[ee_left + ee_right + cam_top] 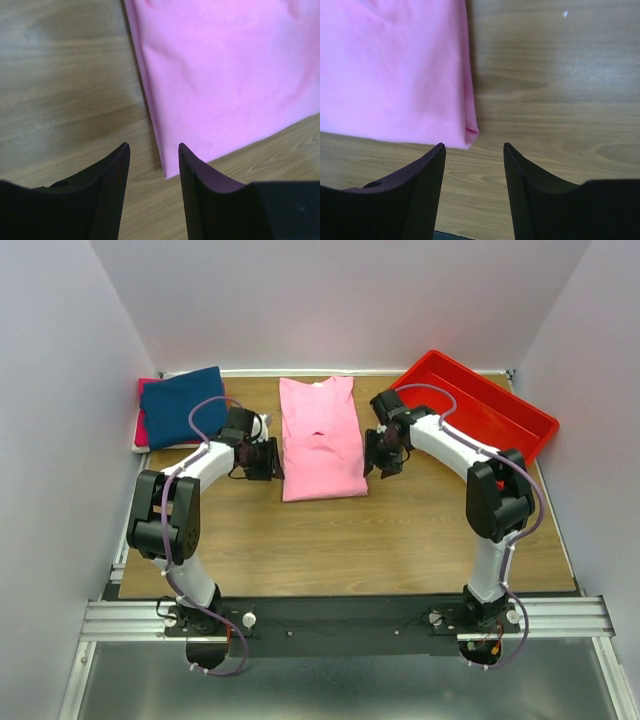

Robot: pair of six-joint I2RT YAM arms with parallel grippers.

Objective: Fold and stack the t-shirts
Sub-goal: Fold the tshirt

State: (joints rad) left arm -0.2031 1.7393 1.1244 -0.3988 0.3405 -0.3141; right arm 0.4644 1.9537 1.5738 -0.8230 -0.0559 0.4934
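Note:
A light pink t-shirt (320, 438) lies flat on the wooden table, folded lengthwise into a tall rectangle. My left gripper (272, 460) is open beside its near left corner (170, 170), holding nothing. My right gripper (376, 455) is open beside its near right corner (470, 132), holding nothing. A folded navy blue t-shirt (183, 404) lies at the back left on top of a red-magenta shirt (144, 426) and a white one, whose edges alone show.
A red plastic tray (480, 405) stands at the back right corner. White walls close in the table on three sides. Bare wood (350, 540) lies between the pink shirt and the arm bases.

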